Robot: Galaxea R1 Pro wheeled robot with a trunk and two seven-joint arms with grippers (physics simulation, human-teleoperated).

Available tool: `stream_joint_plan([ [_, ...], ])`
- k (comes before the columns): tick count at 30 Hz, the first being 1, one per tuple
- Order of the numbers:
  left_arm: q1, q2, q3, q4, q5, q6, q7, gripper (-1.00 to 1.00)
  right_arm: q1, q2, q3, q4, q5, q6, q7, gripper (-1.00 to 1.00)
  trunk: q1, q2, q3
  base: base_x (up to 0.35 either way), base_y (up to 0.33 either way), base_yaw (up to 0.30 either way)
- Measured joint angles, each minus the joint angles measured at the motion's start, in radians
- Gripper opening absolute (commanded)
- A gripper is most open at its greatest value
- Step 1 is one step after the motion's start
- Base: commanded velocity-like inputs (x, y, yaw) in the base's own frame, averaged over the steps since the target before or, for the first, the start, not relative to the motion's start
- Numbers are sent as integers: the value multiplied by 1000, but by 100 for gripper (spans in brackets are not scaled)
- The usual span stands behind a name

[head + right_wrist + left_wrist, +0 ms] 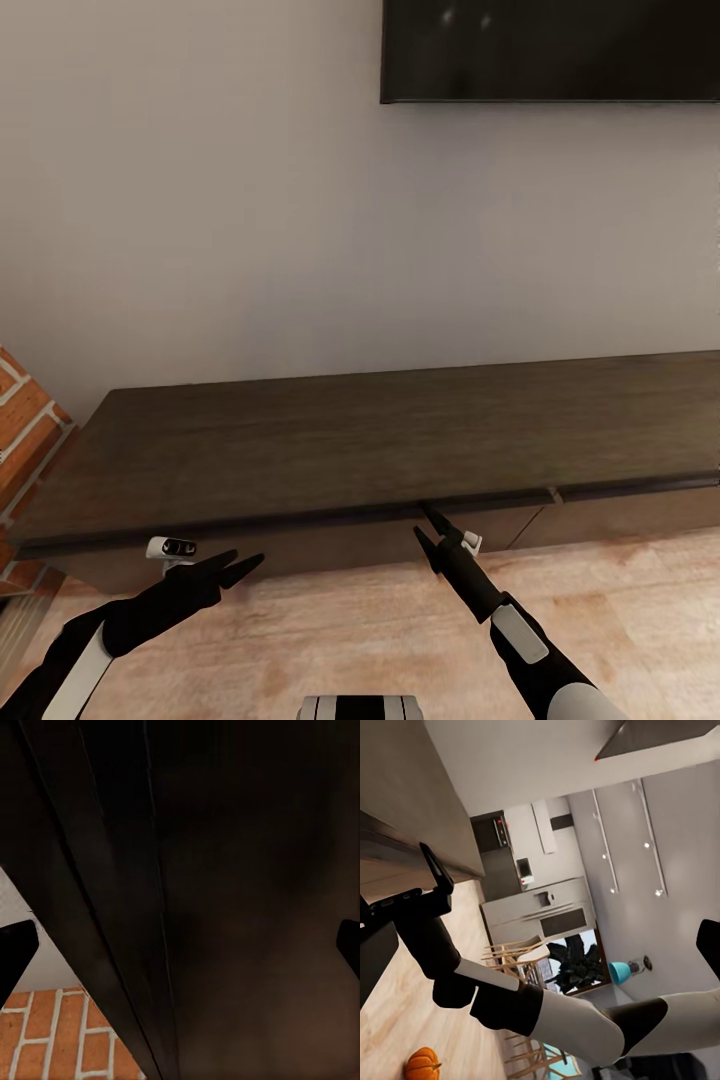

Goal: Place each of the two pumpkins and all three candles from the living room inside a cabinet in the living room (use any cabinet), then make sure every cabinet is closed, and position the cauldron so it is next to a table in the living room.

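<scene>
Head view takes in a pale wall point(200, 200) with one dark screen point(550, 50) hung high on the right, and below it the one long dark-brown cabinet point(380, 440) running across the far edge of the wood floor point(330, 630). Its drawer fronts look shut or nearly so, though a thin seam shows where the right gripper point(428, 528) reaches the top edge with its fingers spread. The left gripper point(235, 567) hovers near the front at the left, fingers also parted and empty. A strip of brick point(25, 420) stands at the far left. Judging by this, nothing is stored yet: a drawer has to come open first. One pumpkin point(421, 1065) lies on the floor behind, seen from the left wrist; no candles or cauldron appear.
</scene>
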Motion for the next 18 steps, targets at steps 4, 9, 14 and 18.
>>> stream_joint_plan([
  [4, 0, 1, 0, 0, 0, 0, 0, 100, 0, 0, 0, 0, 0, 0, 0, 100, -1, 1, 8, 0, 0, 0],
  [9, 0, 1, 0, 1, 0, 0, 0, 100, 0, 0, 0, 0, 0, 0, 0, 100, -1, 1, 8, 0, 0, 0],
  [14, 0, 1, 0, 1, 0, 0, 0, 100, 0, 0, 0, 0, 0, 0, 0, 100, -1, 1, 8, 0, 0, 0],
  [18, 0, 1, 0, 1, 0, 0, 0, 100, 0, 0, 0, 0, 0, 0, 0, 100, -1, 1, 8, 0, 0, 0],
])
